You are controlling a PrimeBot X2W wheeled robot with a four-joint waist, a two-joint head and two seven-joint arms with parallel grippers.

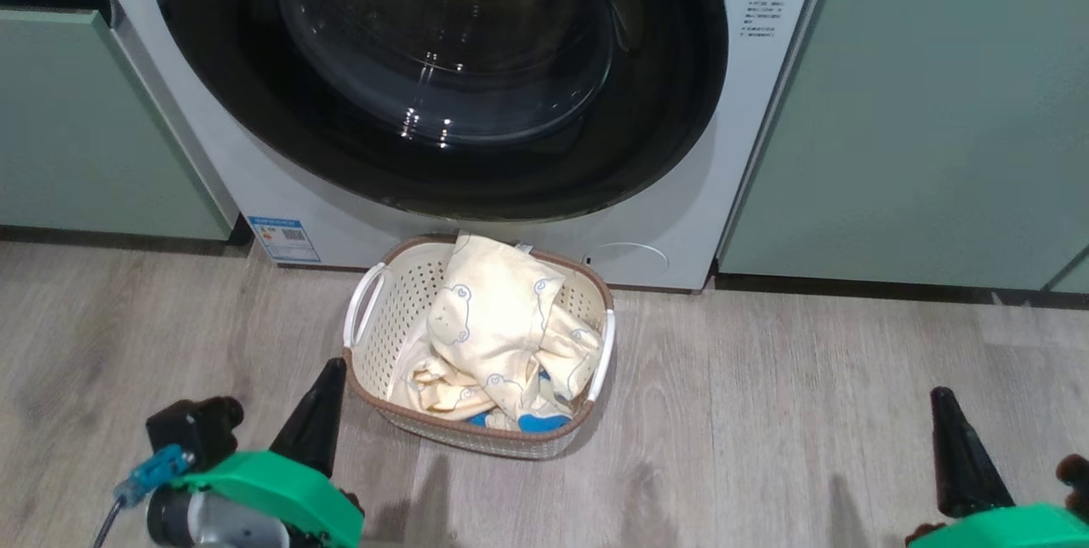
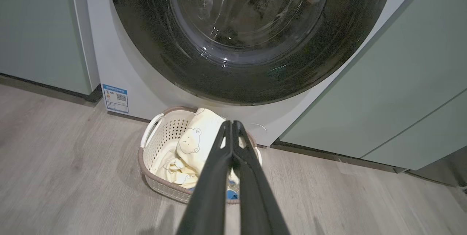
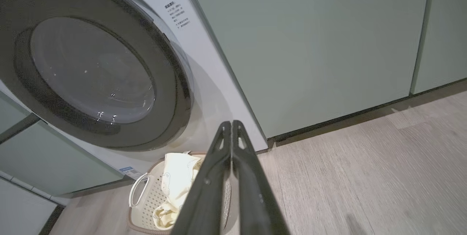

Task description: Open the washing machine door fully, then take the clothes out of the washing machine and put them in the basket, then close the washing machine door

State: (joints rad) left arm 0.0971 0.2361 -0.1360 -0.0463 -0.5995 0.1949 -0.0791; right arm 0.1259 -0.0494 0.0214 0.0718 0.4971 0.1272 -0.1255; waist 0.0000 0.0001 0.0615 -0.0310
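Clothes [image 1: 493, 318] in the basket [image 1: 396, 310], door [image 1: 255, 105] behind it looks shut; I should gently withdraw my clenched, empty left hand [image 1: 330, 371] and right hand [image 1: 941, 399].

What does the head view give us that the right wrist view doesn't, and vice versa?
Head view adds: the left gripper, the blue piece among the clothes, and a round flap low on the washing machine. Right wrist view adds: the seam between two green cabinet doors. Shared: the shut washing machine door, the basket holding the clothes, and the right gripper, shut.
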